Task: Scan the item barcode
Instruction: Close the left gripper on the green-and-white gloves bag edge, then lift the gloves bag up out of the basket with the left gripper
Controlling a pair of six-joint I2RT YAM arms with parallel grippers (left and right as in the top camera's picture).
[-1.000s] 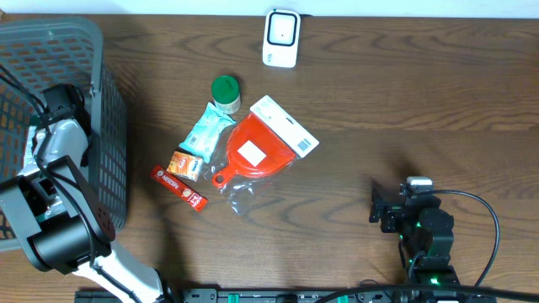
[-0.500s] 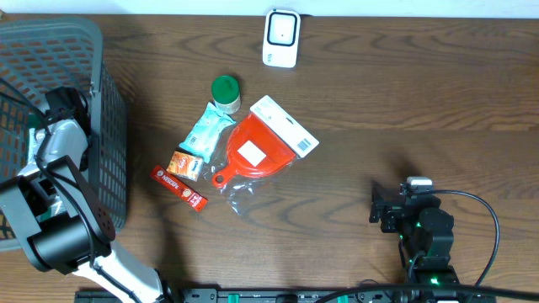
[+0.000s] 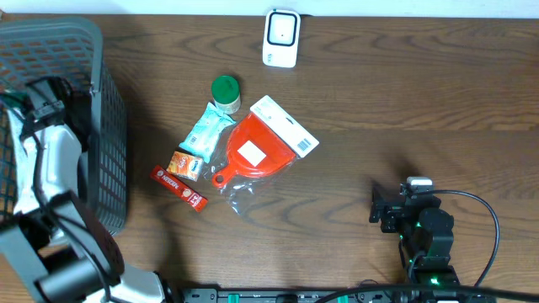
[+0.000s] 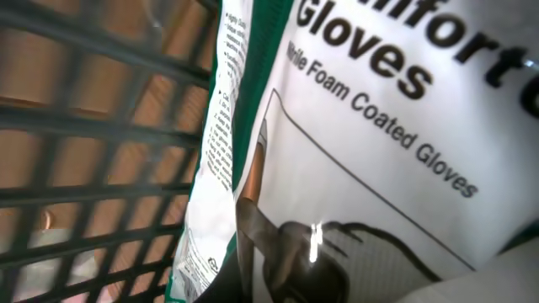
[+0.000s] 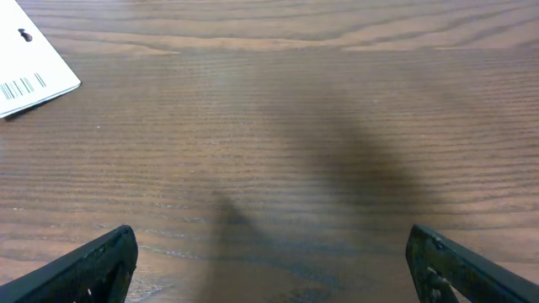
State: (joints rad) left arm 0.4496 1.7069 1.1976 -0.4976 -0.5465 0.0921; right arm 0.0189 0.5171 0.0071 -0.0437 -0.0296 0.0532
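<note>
Left gripper (image 3: 24,99) is down in the basket (image 3: 105,151), jaws pinched together on the glove pack (image 4: 362,168). By my read the pack isn't out yet. Pile mid-table is near the path: red bar (image 3: 179,187), orange packet (image 3: 185,164), teal sachet (image 3: 206,130), green-lid jar (image 3: 225,91), dustpan pack (image 3: 257,147). Scan not done; the pack has to reach the white scanner (image 3: 281,38) at the far edge. Right gripper (image 5: 274,261) is idle, jaws wide apart, empty.

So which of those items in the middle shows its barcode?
The orange dustpan: its white card has black stripes at the right corner. The green-lidded jar, pale packet, orange box and red bar show none from above.
</note>
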